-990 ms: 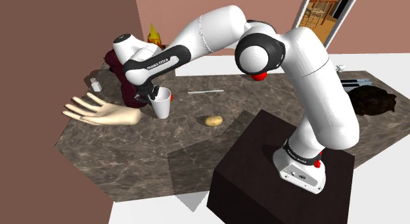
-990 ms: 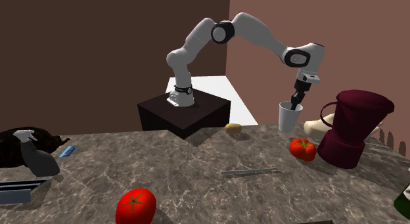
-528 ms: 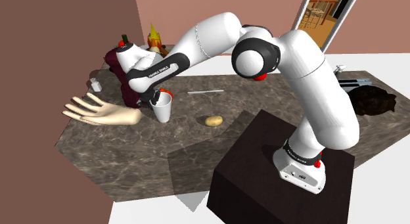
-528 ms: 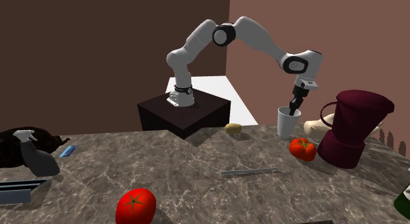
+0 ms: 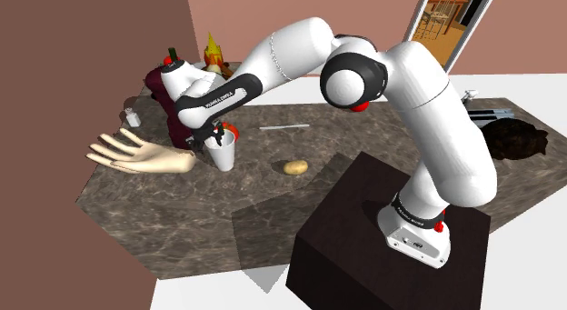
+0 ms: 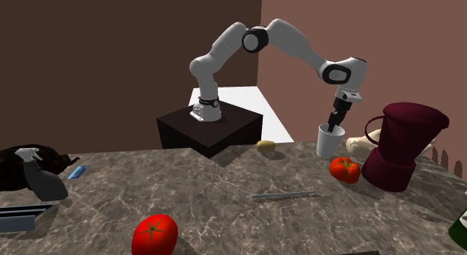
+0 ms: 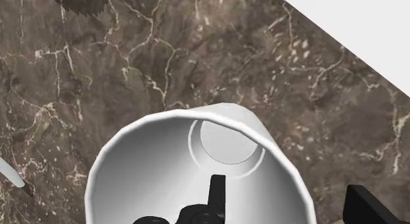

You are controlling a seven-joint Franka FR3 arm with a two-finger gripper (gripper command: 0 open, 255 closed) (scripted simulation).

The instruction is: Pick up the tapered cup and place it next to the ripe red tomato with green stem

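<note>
Cup (image 6: 327, 145) has sunk lower — beside the tomato (image 6: 345, 169); hand (image 6: 334, 128) at its rim.

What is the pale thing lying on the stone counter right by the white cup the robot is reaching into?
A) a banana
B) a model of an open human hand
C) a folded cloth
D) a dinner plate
B: in the shoulder view a skin-coloured model hand lies open on the marbled counter, on that view's left of the white cup.
</note>
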